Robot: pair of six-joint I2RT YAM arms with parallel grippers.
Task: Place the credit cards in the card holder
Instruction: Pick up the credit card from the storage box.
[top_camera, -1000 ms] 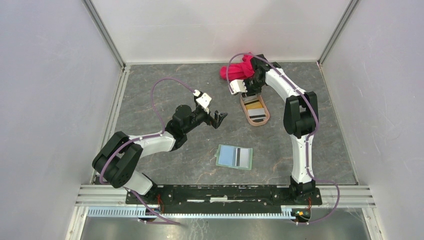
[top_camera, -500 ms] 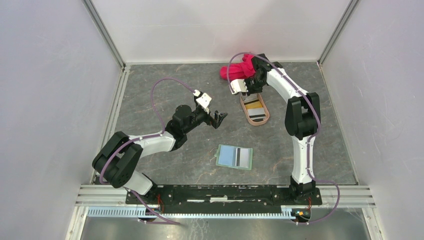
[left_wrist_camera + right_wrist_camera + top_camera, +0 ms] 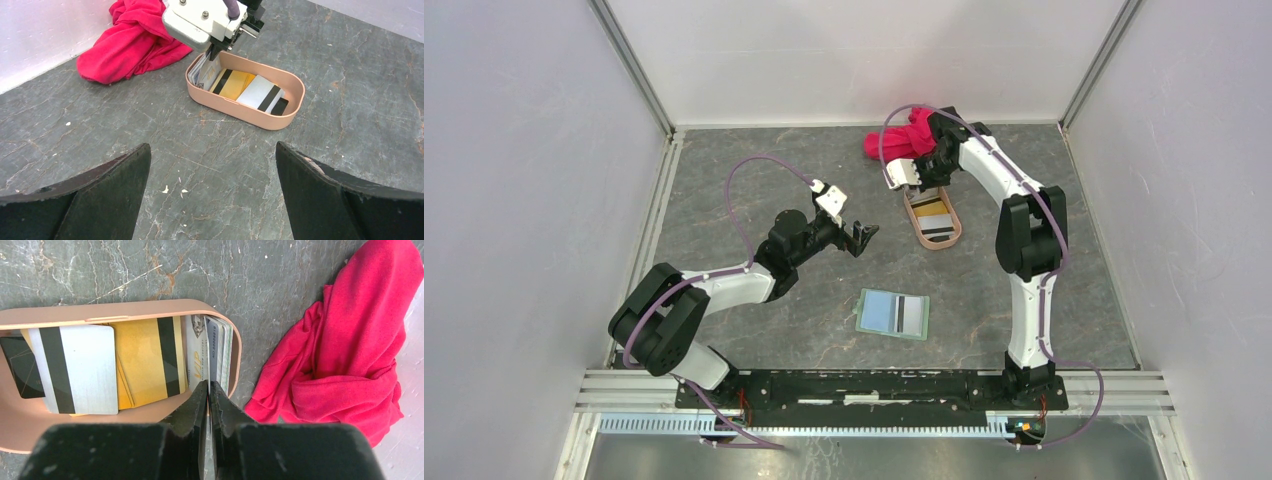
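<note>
Just inside tray rim [image 3: 238, 352], right claw [image 3: 208, 390] around 1 upright credit card [image 3: 199, 352]

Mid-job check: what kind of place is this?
Likely a lab robot test cell: white panel walls, aluminium framing, stone-look table, left arm and right arm bolted to a rail.

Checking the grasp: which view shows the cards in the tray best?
Right wrist: it looks down at close range on the cards, both the flat ones and the upright ones at the right end effector. Left wrist shows them smaller, from the side, the upright ones partly hidden. Top external shows only tiny patches.
</note>
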